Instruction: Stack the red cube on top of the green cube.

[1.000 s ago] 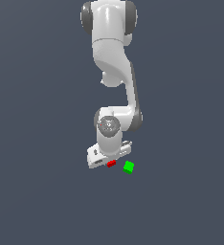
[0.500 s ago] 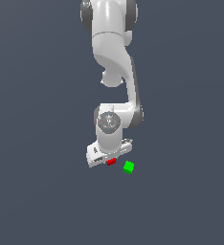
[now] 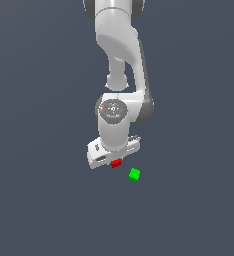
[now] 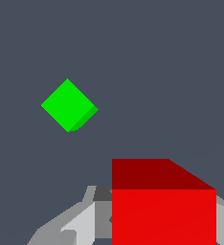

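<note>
In the exterior view, the white gripper [image 3: 114,159] is the leftmost thing of interest: it hangs low under the Panda arm [image 3: 120,55], pointing down toward the dark grey floor [image 3: 39,200]. The red cube [image 3: 116,162] sits directly under it, right at the fingertips. From the red cube, the green cube [image 3: 134,174] lies at about 4 o'clock, near but clearly apart, with bare floor between them.

In the wrist view the green cube [image 4: 69,105] appears first, turned like a diamond and alone on the floor. Then comes the red cube [image 4: 162,206], very large because it is so close to the camera, with grey finger parts [image 4: 68,225] visible on both sides of it. The fingers stand around the cube, one on each side, and they already press on its faces; the cube is a little lifted.

I judge that the gripper already holds the red cube by two opposite faces and is lifting it. The green cube is left free and uncovered, which is good, because its top must receive the red one. The stacking itself is not yet done
</note>
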{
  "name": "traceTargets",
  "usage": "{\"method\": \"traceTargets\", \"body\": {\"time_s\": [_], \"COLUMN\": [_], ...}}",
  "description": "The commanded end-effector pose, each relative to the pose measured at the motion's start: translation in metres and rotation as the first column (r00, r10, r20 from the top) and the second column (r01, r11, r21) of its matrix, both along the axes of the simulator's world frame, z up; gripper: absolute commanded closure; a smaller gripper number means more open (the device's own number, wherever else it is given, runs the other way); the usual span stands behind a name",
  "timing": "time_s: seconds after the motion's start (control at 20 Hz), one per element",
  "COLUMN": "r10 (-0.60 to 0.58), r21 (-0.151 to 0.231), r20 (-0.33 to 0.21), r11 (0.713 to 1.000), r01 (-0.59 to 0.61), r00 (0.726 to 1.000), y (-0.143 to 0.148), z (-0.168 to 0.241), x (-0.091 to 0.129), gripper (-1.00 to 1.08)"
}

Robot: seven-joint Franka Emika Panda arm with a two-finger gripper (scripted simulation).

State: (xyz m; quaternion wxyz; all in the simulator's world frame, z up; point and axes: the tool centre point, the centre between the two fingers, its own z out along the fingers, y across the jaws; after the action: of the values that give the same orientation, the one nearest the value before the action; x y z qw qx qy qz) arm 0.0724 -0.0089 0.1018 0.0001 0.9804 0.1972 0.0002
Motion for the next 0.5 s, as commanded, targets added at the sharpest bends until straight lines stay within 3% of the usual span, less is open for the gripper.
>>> {"method": "traceTargets", "body": {"time_s": [0.0, 0.45], "r10": [0.0, 0.0], "r21": [0.0, 0.0], "r20": [-0.001, 0.001], "r11": [1.0, 1.0], "r01": [0.0, 0.0], "r00": [1.0, 1.0], "y": [0.0, 0.0032], "z": [0.0109, 0.015], "x": [-0.0002, 0.0021], "gripper": [1.08, 1.08]}}
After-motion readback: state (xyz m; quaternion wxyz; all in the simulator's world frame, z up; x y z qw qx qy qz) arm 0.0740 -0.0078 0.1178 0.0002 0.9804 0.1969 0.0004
